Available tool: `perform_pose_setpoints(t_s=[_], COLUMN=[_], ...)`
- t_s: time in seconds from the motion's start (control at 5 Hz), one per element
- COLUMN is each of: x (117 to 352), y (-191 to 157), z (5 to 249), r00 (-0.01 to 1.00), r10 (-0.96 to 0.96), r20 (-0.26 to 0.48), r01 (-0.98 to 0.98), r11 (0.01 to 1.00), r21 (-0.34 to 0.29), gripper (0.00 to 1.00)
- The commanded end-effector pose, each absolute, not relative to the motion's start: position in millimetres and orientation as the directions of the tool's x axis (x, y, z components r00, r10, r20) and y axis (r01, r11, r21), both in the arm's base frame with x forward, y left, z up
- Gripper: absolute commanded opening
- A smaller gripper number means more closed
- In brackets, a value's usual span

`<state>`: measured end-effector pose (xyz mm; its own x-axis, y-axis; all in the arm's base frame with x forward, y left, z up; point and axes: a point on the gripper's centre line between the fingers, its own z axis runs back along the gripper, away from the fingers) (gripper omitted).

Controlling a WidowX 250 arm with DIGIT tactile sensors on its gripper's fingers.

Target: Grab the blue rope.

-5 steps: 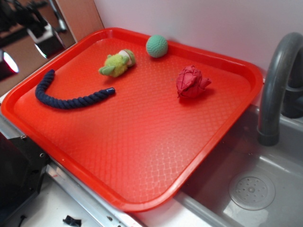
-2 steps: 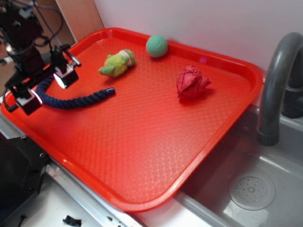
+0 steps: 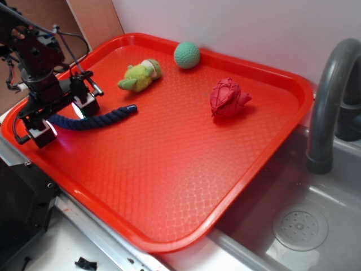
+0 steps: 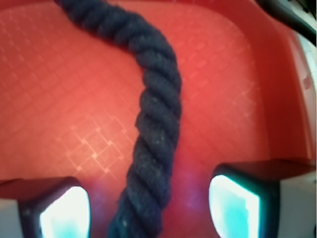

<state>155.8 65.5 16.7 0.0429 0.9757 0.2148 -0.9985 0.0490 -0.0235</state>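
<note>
both jaws wide apart, blue rope (image 4: 153, 148) between, ungripped

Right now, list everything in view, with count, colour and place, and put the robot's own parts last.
tray: one, red, fills most of the scene, beside the sink
blue rope: one, dark navy, on the tray's left part, curved; the wrist view shows it running between the fingers
plush toy: one, yellow-green, upper tray, just above the rope's capped tip
ball: one, green, by the tray's far rim
woven toy: one, red, right of centre on the tray
faucet: one, grey, at the right edge over the sink
sink: one, grey, lower right, with a round drain
gripper: one, black, jaws open, straddling the rope's left end, not yet closed on it
</note>
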Motion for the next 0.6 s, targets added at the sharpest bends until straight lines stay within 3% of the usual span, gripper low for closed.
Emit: perform_pose_setpoints(t_s=[0.0,0.2,0.4], x=[149.9,148.7,148.5], y=[72.0,69.6,69.5], z=[17.6,14.7,13.2], r00=[0.037,0.043,0.037], r10=[0.968,0.955,0.951], r20=[0.249,0.294,0.305], r01=[-0.998,-0.995,-0.995], r11=[0.049,0.066,0.065], r21=[-0.043,-0.071,-0.08], gripper=[1.0,0.0,0.0])
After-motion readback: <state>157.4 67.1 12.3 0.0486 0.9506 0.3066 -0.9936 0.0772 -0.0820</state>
